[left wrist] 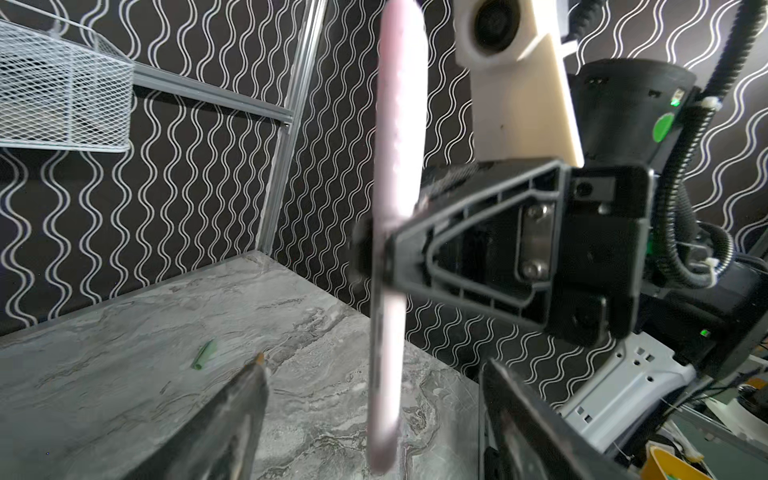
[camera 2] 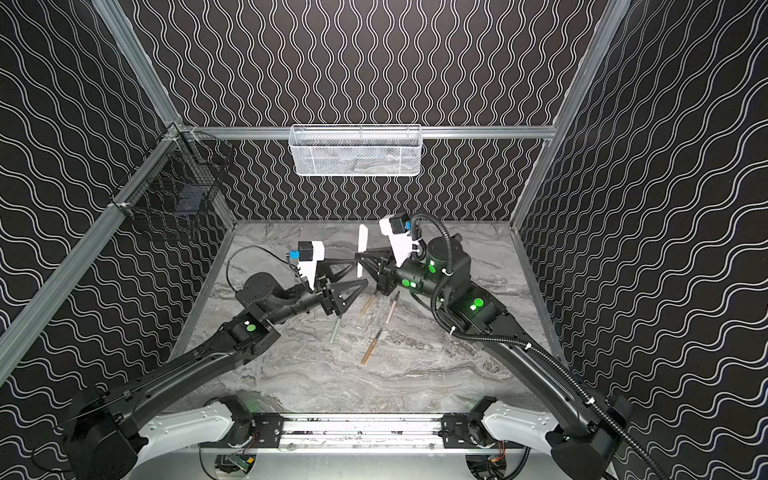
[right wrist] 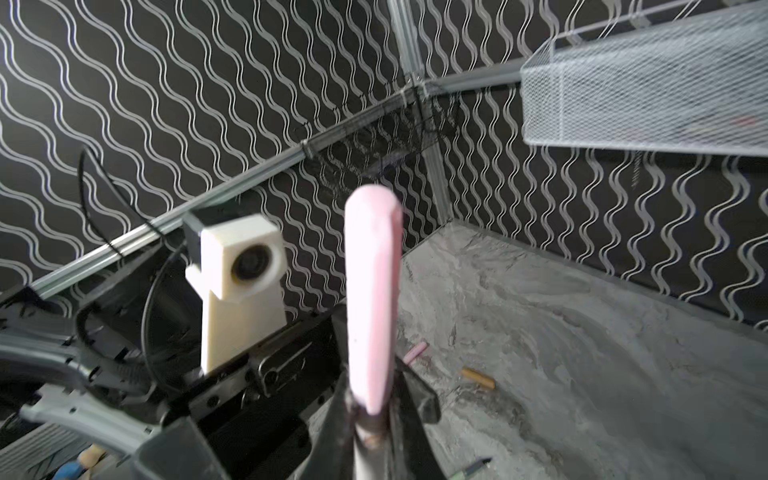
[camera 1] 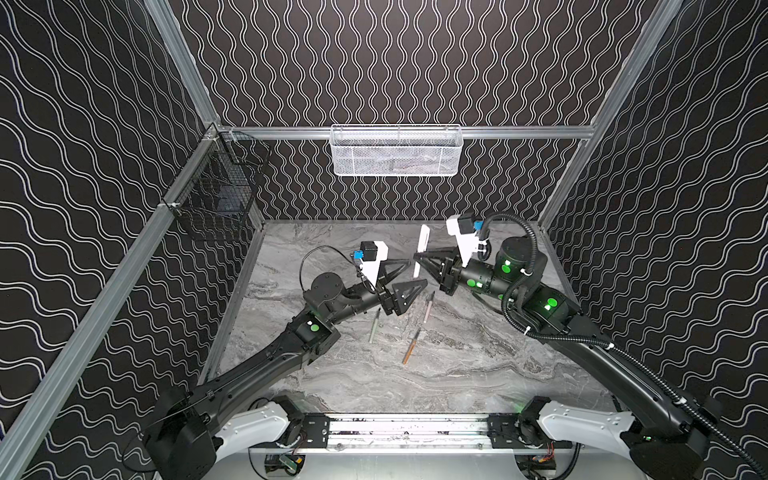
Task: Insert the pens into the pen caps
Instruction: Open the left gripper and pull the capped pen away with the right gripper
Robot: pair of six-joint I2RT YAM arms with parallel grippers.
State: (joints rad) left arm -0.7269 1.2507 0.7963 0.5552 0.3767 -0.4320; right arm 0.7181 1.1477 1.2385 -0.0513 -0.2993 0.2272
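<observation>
Black wavy-lined walls (camera 1: 374, 62); grey marble tabletop (camera 1: 457, 374); white mesh basket (camera 1: 365, 162) on back rail (camera 1: 519, 133); black wire basket (camera 1: 199, 216) on left rail (camera 1: 124, 266)

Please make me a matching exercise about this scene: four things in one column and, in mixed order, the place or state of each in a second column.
Things:
A. raised pink pen
B. green pen
C. left gripper
D. white mesh basket

Places or states:
1. hangs on the back rail
2. jaws open wide
3. clamped upright in the right gripper
4. lies flat on the table

Right pairs: A-3, B-4, C-2, D-1.
</observation>
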